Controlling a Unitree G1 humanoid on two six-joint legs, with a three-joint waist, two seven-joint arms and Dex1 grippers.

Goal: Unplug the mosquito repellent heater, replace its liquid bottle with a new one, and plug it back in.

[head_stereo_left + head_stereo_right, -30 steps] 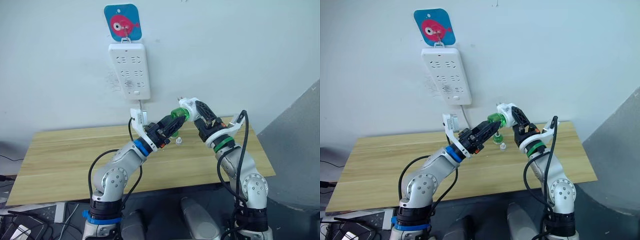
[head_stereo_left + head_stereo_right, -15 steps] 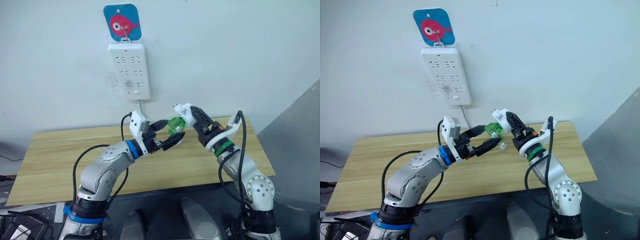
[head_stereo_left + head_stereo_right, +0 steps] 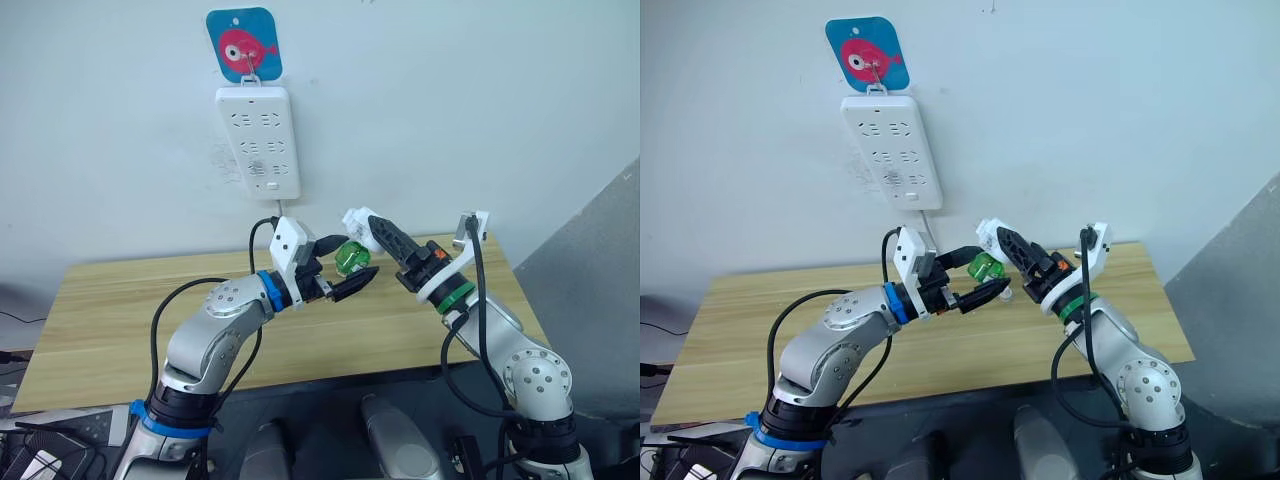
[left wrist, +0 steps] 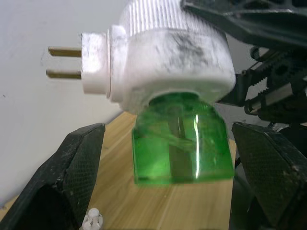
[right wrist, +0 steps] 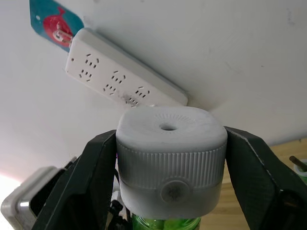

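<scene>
My right gripper [image 3: 372, 228] is shut on the mosquito repellent heater [image 3: 354, 220], a white rounded unit held in the air above the table. Its top hole faces the right wrist camera [image 5: 168, 127] and its two prongs [image 4: 64, 62] point toward the wall. A green liquid bottle [image 4: 181, 143] hangs from the heater's underside. My left gripper [image 3: 358, 258] is open, with one finger [image 4: 72, 177] on each side of the bottle and a gap between each finger and the bottle.
A long white power strip [image 3: 259, 140] hangs on the wall under a blue fish sticker [image 3: 245, 43], its cable dropping behind my left arm. A wooden table [image 3: 120, 300] lies below both arms. A small white cap [image 4: 92, 221] sits on it under the bottle.
My left gripper has let go of the green bottle, opened and turned at the wrist, so its fingers now bracket the bottle. My right gripper carried the heater slightly left and tilted it.
</scene>
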